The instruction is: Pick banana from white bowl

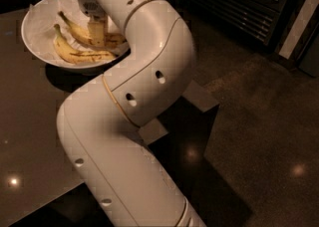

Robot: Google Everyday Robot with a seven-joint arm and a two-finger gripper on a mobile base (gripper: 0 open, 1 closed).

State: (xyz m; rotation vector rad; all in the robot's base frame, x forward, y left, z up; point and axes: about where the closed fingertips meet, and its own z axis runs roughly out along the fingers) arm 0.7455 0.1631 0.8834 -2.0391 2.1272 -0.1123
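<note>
The banana (75,29) lies in the white bowl (35,14), towards the back, stem end pointing up and left. It's the slimmer, straighter one, and it looks ripe and flecked, so I'd call it light and soft. A hard squeeze would bruise it, and the skin may be a little slick. The middle of its length looks like the place to take it, across the narrow width, where it should hang balanced rather than tip.

And that's right where the gripper (96,30) is, down inside the bowl, sitting on or against the banana's mid-section. From where I'm standing, whether the claw is spread, closed, or already clamped on the fruit, I cannot tell. It's too close in to call.

Just in front, touching or nearly so, lies the plumper banana (79,56), the curved one with a dark streak. There's a risk of nudging it on the lift.

The white arm (149,56) loops over the dark table (30,121) to reach the bowl.
</note>
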